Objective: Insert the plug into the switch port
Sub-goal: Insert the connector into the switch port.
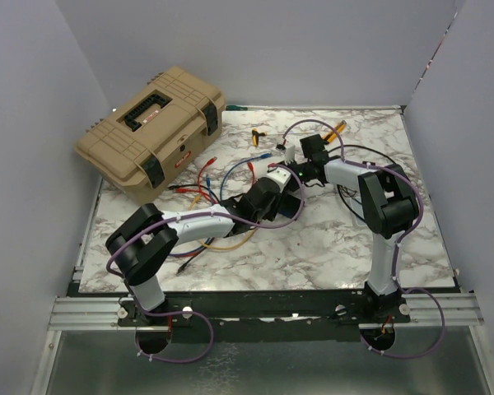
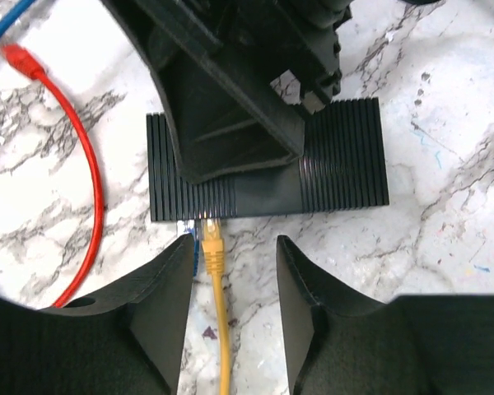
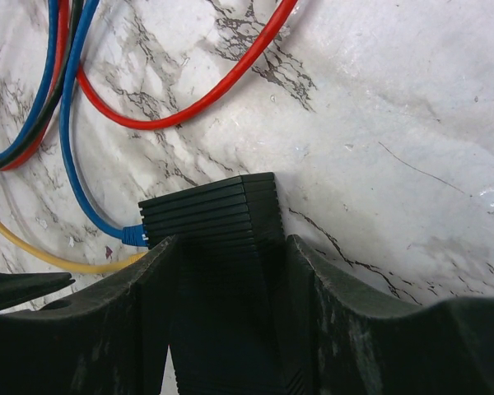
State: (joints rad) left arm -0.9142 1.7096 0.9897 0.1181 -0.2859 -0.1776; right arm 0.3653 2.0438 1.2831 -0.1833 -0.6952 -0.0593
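Left wrist view: the yellow plug (image 2: 212,239) sits in a port on the near edge of the black ribbed box (image 2: 346,156).
Port: it is on the long edge of the box that faces the left gripper (image 2: 235,247). The plug hides the hole itself.
Yellow cable (image 2: 224,346): it runs straight back from the plug, between the two fingers.
Left gripper: the fingers are apart. One finger (image 2: 169,288) is just beside the plug and the other is off to the far side. They do not squeeze the plug or the cable.
Blue plug (image 2: 193,234): it is in the same edge, right next to the yellow one. The near finger partly hides it.
Right gripper (image 3: 230,247): it is clamped on the black ribbed box, with one finger on each side.
Box: it lies flat on the marble table (image 1: 329,247), near the middle, between the two arms.
Red cable (image 2: 95,189): it bends in a big curve on the table beside the box. Its end is not plugged in.
Blue cable (image 3: 74,123): it goes from the blue plug across the table, next to more red and dark wires.
Tan toolbox (image 1: 152,132): it is shut and sits at the far left corner, well apart from the box.
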